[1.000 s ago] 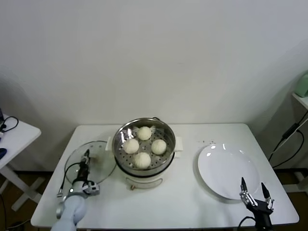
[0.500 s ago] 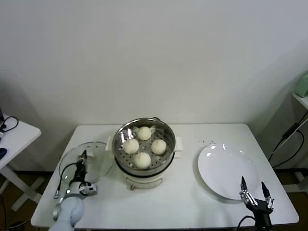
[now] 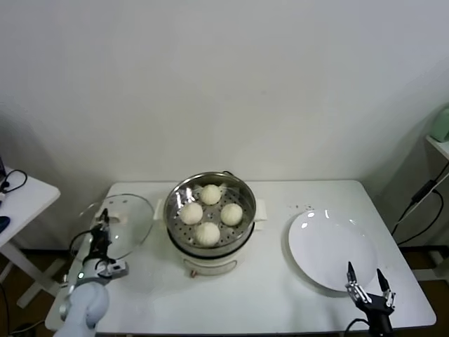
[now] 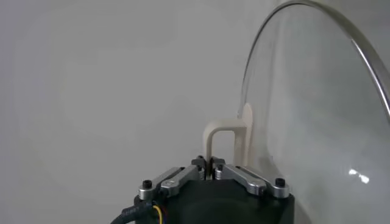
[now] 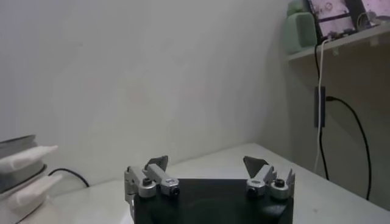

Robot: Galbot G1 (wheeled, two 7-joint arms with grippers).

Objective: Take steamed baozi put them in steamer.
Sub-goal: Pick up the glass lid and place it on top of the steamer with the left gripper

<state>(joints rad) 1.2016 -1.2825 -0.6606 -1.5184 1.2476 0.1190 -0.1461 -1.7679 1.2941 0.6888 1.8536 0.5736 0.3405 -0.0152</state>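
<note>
Head view has all four steamed baozi (image 3: 209,213) sitting in the steamer (image 3: 210,219) mid-tabletop (image 3: 280,295), right tool (image 3: 365,286) spread at 5 o'clock by the plate (image 3: 330,247), while the left wrist view shows the left tool (image 4: 212,162) pinching the glass lid (image 4: 317,109) by its handle (image 4: 224,137).

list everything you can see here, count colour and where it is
steamed baozi: four, cream-white, on the perforated tray inside the steamer
steamer: one, shiny steel pot on a cream-white base, table centre
glass lid: one, clear with a cream handle, tilted up off the table at the robot's left of the steamer, held by its handle
plate: one, white, bare, on the table to the robot's right of the steamer
table: one, white, carries the steamer and plate
side table: one, white, at the far left edge, with a black cable on it
left gripper: jaws shut on the lid's handle, at the table's left edge
right gripper: jaws open, holding nothing, at the table's near right edge by the plate
</note>
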